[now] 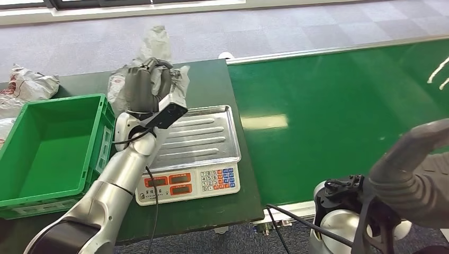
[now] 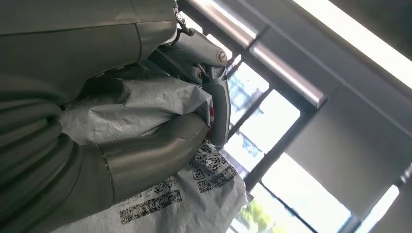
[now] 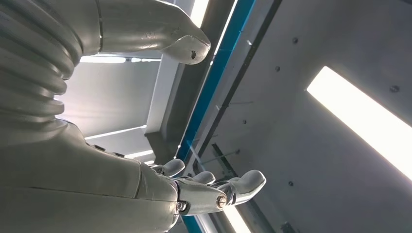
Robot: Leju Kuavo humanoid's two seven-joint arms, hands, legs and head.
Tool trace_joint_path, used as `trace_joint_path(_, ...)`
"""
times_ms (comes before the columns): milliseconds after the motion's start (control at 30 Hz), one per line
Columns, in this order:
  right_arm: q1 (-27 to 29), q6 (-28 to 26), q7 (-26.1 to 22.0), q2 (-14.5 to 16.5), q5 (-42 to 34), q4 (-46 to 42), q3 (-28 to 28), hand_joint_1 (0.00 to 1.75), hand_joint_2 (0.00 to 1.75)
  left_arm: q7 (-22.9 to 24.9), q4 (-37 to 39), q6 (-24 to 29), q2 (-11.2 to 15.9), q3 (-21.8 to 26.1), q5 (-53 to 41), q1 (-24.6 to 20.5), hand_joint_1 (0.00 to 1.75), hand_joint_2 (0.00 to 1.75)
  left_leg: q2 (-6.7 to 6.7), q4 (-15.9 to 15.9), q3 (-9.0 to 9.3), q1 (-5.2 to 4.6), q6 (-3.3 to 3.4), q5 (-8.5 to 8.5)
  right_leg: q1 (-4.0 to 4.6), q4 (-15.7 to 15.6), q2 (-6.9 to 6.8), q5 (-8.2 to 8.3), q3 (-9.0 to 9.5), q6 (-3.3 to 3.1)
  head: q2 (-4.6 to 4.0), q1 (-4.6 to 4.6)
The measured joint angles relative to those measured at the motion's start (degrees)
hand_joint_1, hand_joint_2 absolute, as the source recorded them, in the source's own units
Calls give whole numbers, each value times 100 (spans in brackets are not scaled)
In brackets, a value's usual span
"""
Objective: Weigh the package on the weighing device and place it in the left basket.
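Head view shows the grey package (image 1: 159, 63) gripped in my left hand (image 1: 143, 87), raised above the scale (image 1: 204, 140) on the counter (image 1: 212, 79). I judge that dropping it into the green basket (image 1: 53, 148) remains. My right hand (image 3: 209, 187) hangs open, holding nothing.
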Motion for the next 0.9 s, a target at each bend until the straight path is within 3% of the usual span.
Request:
trace_joint_path(200,89,0,0,-20,41,-4,-101,0,175,571,-980,65,461,400,-647,294,175,175,2,0,-4,0,0,-1,-1,-1,3,-1,-3,0,0,-1)
trace_joint_path(333,124,0,0,-25,81,12,-190,0,175,1173,-1120,301,767,674,-1843,354,175,175,3,0,-3,0,0,0,0,-1,4,0,-4,0,0,-1)
trace_joint_path(567,152,0,0,-29,96,23,-249,0,175,1473,-1192,316,991,921,-2383,419,175,175,-1,0,-4,0,-1,1,0,0,1,0,-3,0,0,-1)
trace_joint_path(667,172,0,0,-30,121,44,-277,0,175,2463,-1172,318,1156,1031,-3816,433,175,175,9,-1,-6,0,-2,0,-1,0,8,0,-5,-1,0,1)
trace_joint_path(733,187,0,0,-32,137,63,-307,0,175,3389,-1109,327,1454,1030,-4487,455,175,175,42,-2,-3,1,-7,-4,0,1,32,5,-15,-7,0,1)
trace_joint_path(800,201,0,0,-34,156,81,-336,0,175,4089,-968,342,1814,982,-4594,473,172,175,69,-4,2,3,-11,-6,3,1,55,9,-27,-14,0,-2)
trace_joint_path(900,227,0,0,-39,194,102,-363,0,175,4460,-666,357,2219,894,-4599,533,44,175,63,-7,2,7,-14,-3,11,1,52,7,-29,-19,0,-3)
